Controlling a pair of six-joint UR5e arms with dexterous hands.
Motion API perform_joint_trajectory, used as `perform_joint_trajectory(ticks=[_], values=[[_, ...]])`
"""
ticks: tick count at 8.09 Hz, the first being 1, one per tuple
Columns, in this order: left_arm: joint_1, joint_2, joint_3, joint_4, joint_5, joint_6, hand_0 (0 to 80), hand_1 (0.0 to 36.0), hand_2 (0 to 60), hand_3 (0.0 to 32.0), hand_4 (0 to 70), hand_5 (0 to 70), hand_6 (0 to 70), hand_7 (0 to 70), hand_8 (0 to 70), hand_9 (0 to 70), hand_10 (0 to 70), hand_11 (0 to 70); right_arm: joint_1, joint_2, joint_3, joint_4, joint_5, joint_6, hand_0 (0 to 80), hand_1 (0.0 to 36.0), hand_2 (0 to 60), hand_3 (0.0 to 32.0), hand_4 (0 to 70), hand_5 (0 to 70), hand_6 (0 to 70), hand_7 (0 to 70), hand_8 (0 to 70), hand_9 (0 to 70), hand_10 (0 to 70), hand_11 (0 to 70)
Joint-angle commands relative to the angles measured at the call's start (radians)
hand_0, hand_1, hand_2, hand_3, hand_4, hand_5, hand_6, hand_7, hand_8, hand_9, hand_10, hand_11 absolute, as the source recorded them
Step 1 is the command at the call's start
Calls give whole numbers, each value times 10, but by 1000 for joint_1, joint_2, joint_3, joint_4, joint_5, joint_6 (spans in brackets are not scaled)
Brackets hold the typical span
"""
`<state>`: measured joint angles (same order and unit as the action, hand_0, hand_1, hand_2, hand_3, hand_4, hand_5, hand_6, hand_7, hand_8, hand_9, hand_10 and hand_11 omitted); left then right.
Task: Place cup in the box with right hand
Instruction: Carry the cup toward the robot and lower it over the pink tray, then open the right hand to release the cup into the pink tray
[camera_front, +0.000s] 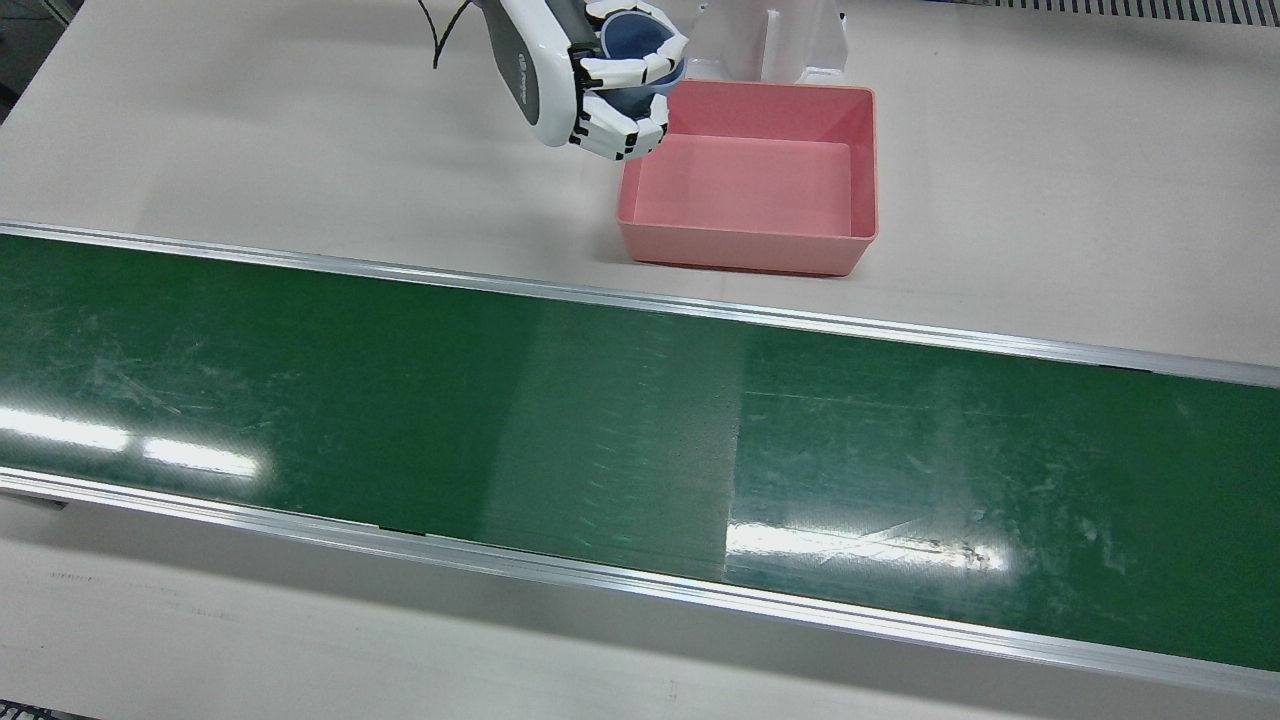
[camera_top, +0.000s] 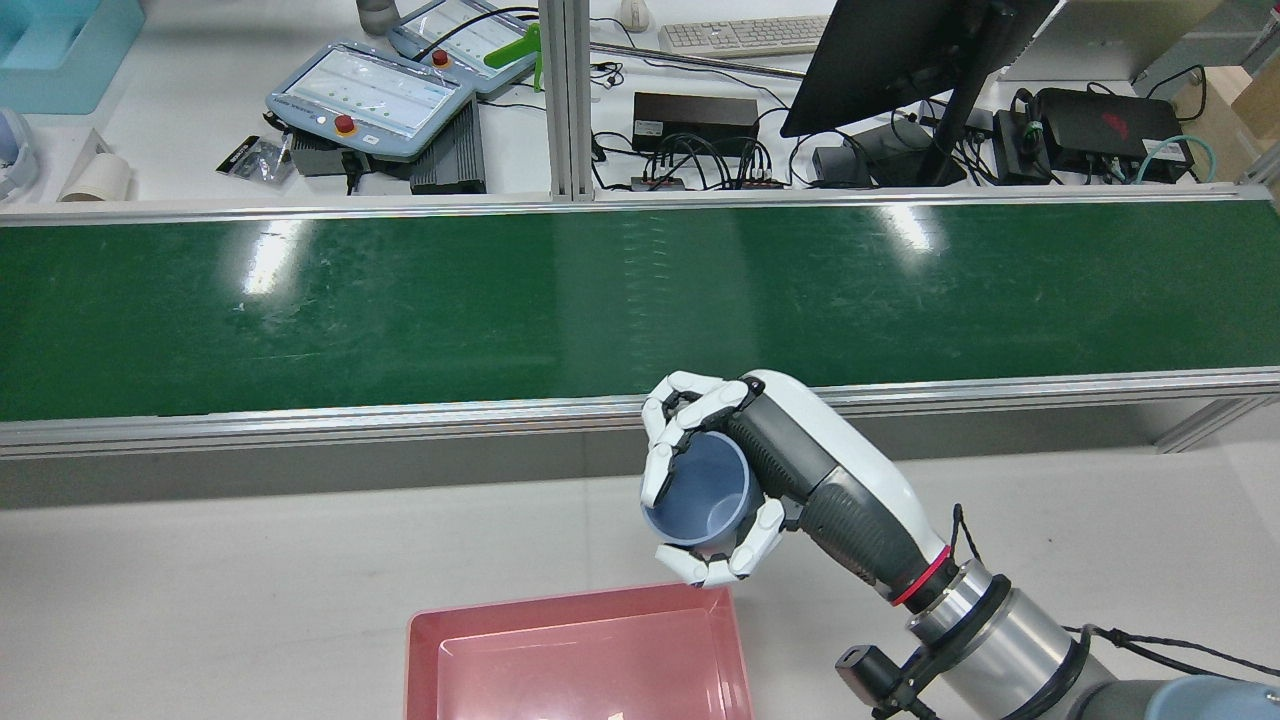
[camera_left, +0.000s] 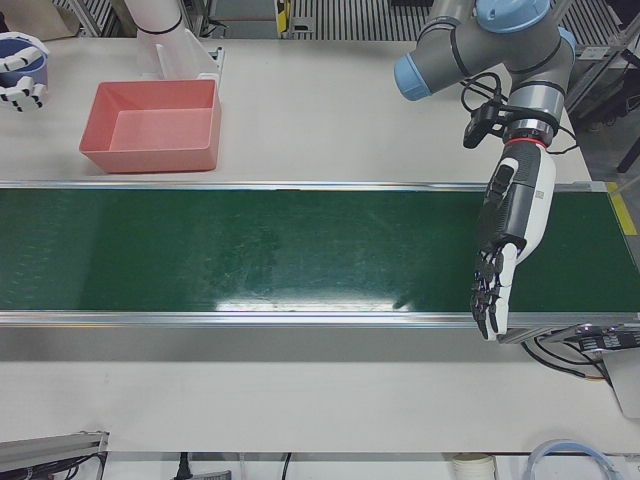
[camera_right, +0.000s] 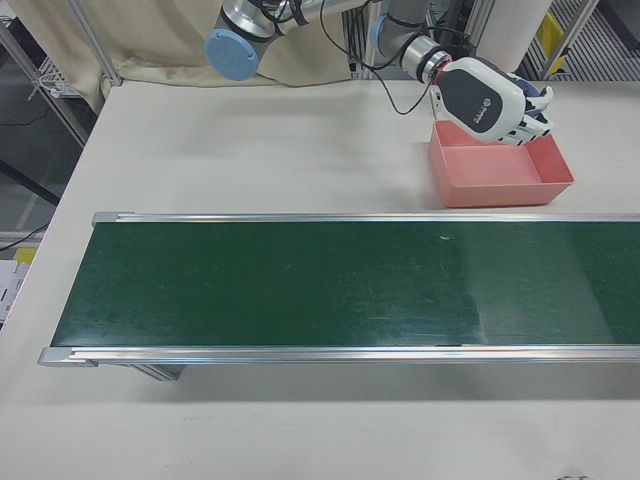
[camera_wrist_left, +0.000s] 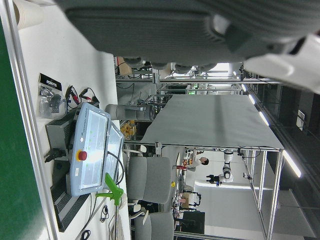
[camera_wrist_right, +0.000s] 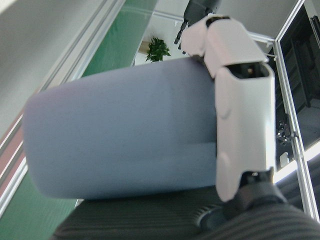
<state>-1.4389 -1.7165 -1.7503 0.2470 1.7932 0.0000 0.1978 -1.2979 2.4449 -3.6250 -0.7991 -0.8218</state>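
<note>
**Right hand holds the cup at the box's corner**

The right hand (camera_top: 715, 480) is wrapped around a blue cup (camera_top: 700, 495), its fingers (camera_top: 662, 470) clasped over the rim and wall. The cup is lifted clear of the table and tilted, so its open mouth shows in the rear view. In the front view only part of the cup (camera_front: 635, 45) shows between the fingers, and the arm is cut off by the top edge. The right hand view is almost filled by the cup wall (camera_wrist_right: 125, 135), with one white finger (camera_wrist_right: 240, 100) pressed across it.

The cup hangs just beside the pink box (camera_front: 750, 180), over its corner on the robot's right; whether it is above the rim or just outside cannot be told. The box looks empty, and the rear view cuts off its near part.

The left hand (camera_left: 492, 290) is far off on the other half, held nearly level with fingers spread above the green conveyor belt (camera_front: 600, 450), grasping nothing.

The belt runs across the pale table (camera_front: 250, 130) between aluminium rails. Beyond it lie control pendants (camera_top: 370, 100), a monitor (camera_top: 900, 50) and cables.
</note>
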Motion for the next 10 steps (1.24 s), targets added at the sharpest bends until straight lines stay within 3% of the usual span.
perform_joint_trajectory(ticks=[1,3,4,5,6,8,9,10], values=[[0,0,0,0,0,0,0,0,0,0,0,0,0,0,0,0,0,0,-125,11,-104,168,24,-70,800,360,600,0,590,249,353,700,637,700,693,700],[0,0,0,0,0,0,0,0,0,0,0,0,0,0,0,0,0,0,-193,-12,-228,410,38,-62,800,360,600,0,607,225,332,700,608,700,629,700],[0,0,0,0,0,0,0,0,0,0,0,0,0,0,0,0,0,0,-193,-14,-288,542,40,-63,526,74,2,0,185,54,62,203,97,180,93,148],[0,0,0,0,0,0,0,0,0,0,0,0,0,0,0,0,0,0,-193,-14,-293,566,40,-65,484,11,0,10,96,21,1,0,0,1,0,0],[0,0,0,0,0,0,0,0,0,0,0,0,0,0,0,0,0,0,-187,-15,-285,568,40,-63,464,7,0,0,146,12,1,4,0,8,0,0],[0,0,0,0,0,0,0,0,0,0,0,0,0,0,0,0,0,0,-184,-27,-256,568,40,-63,488,10,0,0,313,15,19,84,11,43,0,0],[0,0,0,-2,0,0,0,0,0,0,0,0,0,0,0,0,0,0,-169,-41,-232,566,40,-62,472,62,40,0,266,17,27,118,23,67,0,0],[0,0,0,-2,0,0,0,0,0,0,0,0,0,0,0,0,0,0,-100,-96,-137,554,37,-65,485,27,10,0,313,18,31,136,31,80,0,0]])
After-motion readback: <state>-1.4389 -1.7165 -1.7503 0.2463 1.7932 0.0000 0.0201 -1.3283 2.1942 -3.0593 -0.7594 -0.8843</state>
